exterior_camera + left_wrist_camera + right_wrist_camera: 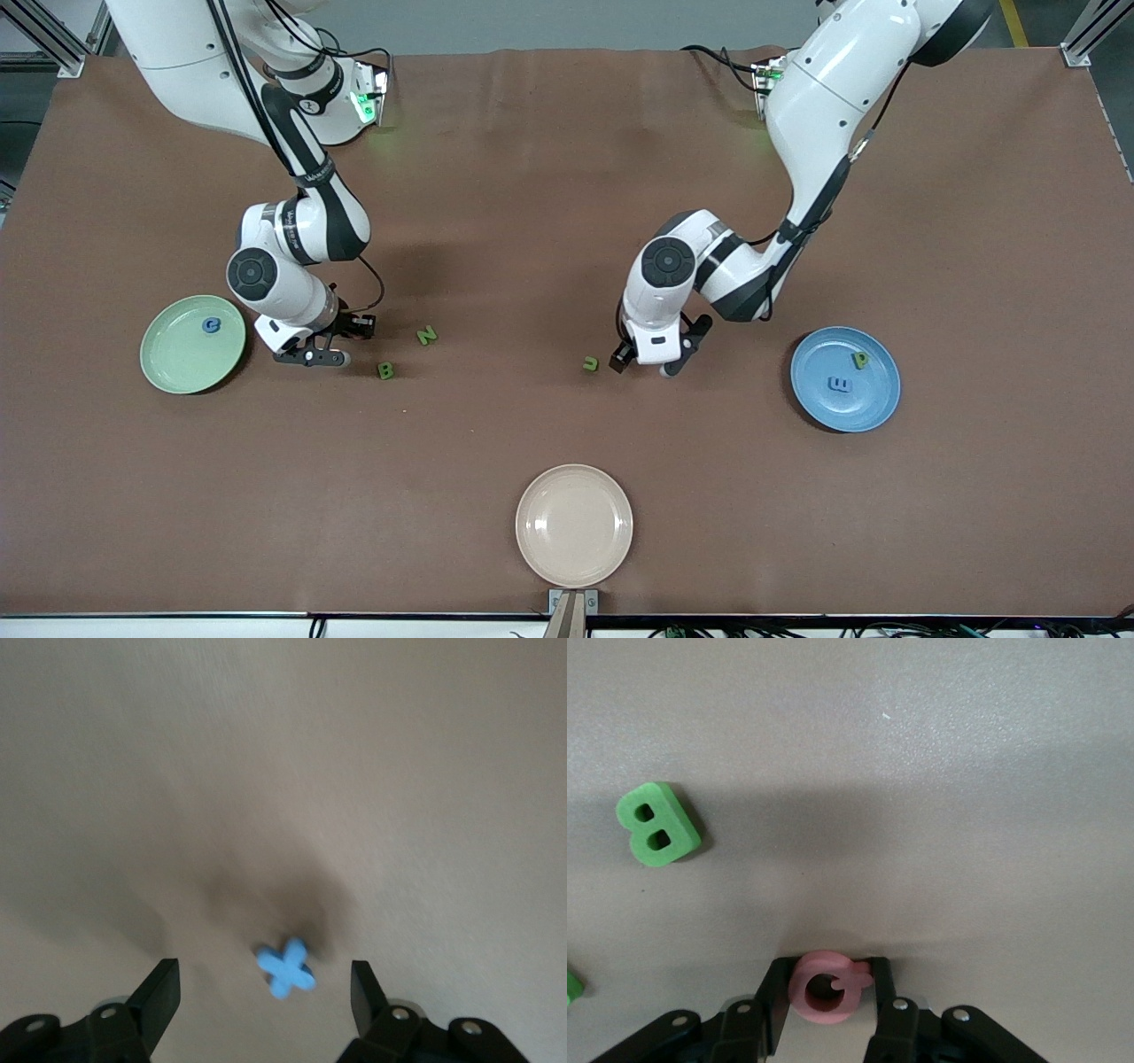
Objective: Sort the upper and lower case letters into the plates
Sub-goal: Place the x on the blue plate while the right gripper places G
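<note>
Right gripper clamped on pink foam letter, light, squashy; hold by flat edges. Left gripper fingers apart over blue foam x-shaped letter on brown surface.

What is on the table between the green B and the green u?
Only the green N lies between the green B and the green u, a bit farther from the front camera; the rest is bare table. The front view shows it.

Robotics laboratory workcell. Two white arms are mounted at the 12 o'clock edge of a table covered with brown matting. Aluminium framing posts stand at the 10 and 2 o'clock corners; cables run along the 6 o'clock edge over grey flooring.
</note>
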